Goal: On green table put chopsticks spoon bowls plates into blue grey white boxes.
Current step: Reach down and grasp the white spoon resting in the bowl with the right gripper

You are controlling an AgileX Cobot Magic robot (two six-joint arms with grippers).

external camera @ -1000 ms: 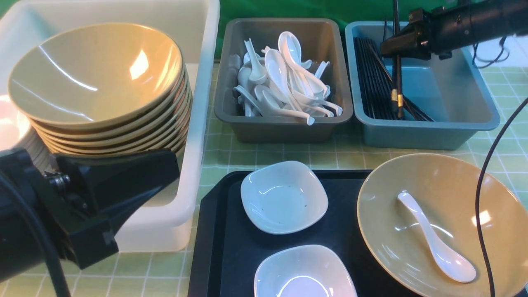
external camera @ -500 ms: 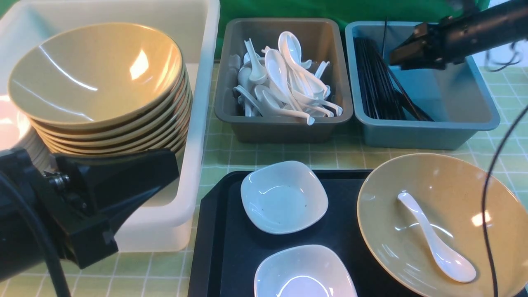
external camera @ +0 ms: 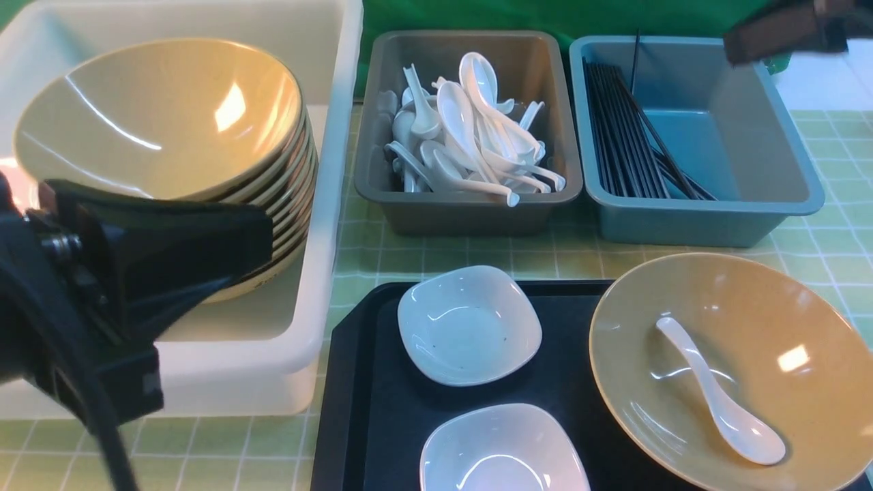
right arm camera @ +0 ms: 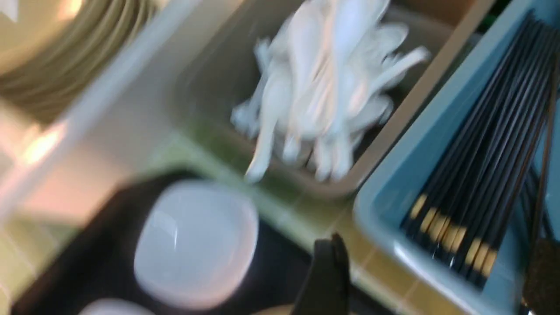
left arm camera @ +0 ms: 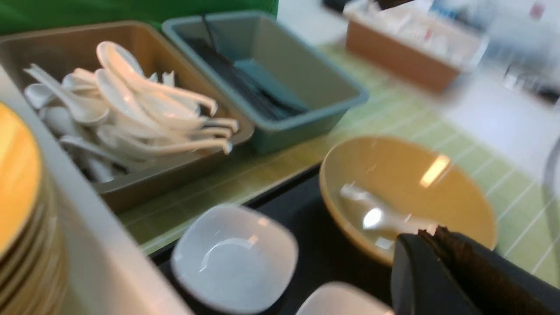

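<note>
Gaping wide at the right gripper (external camera: 750, 37), clasping nothing, having just let go of the sticks pinched a second ago. Lifting up and away now past the far right corner of the blue box (external camera: 709, 218). Staying pinched tight at the left gripper (external camera: 252, 235), empty, hovering in front of the white box (external camera: 327, 204) and the stacked bowls (external camera: 157, 116).

Lying now among the other chopsticks (external camera: 624, 136) along the blue box's left wall, running lengthwise from near wall to far, gold-banded ends toward the robot, with one stick leaning almost upright against the far wall. Closing out the chopstick step, by the look of it.

Waiting yet on the black tray (external camera: 368, 382): two plates (external camera: 469, 326), and at its right end a bowl (external camera: 805, 307) cradling the spoon (external camera: 716, 395). Pointing the handle away and to the left, scoop toward the robot and to the right, long axis slanting across the bowl's floor.
</note>
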